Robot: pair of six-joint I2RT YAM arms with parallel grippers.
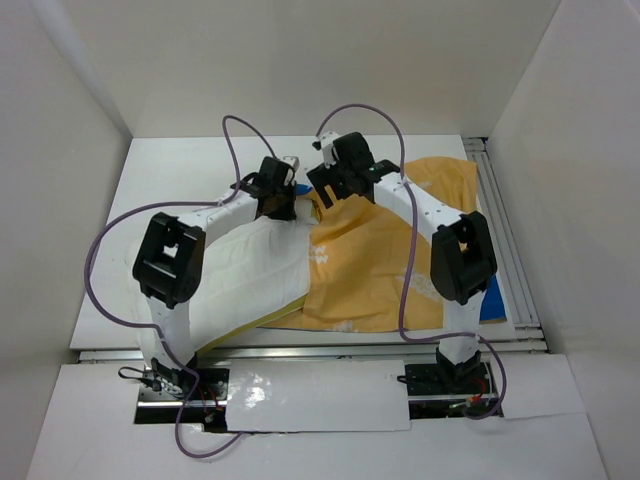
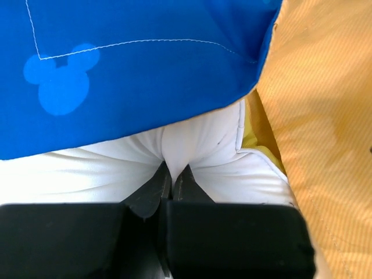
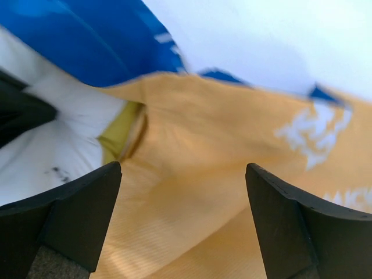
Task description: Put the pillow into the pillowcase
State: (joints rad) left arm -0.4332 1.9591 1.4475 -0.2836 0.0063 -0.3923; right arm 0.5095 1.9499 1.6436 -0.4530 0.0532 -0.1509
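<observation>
One pillow point(image 2: 203, 142), white, puckered, pinched by left gripper point(image 2: 172, 174) | pillowcase point(image 3: 221, 133) orange-yellow and blue | right gripper point(image 3: 183, 168) jaws spread wide

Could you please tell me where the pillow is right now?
In the top view the pillow lies left of centre under the left arm, its far end pinched by the left tool beside the orange pillowcase.

Bright, even light, soft shadows. Pillowcase point(image 3: 221, 151) just beyond right claw point(image 3: 183, 170) blurred; glare on sheet point(image 1: 300, 395) far behind it.
</observation>
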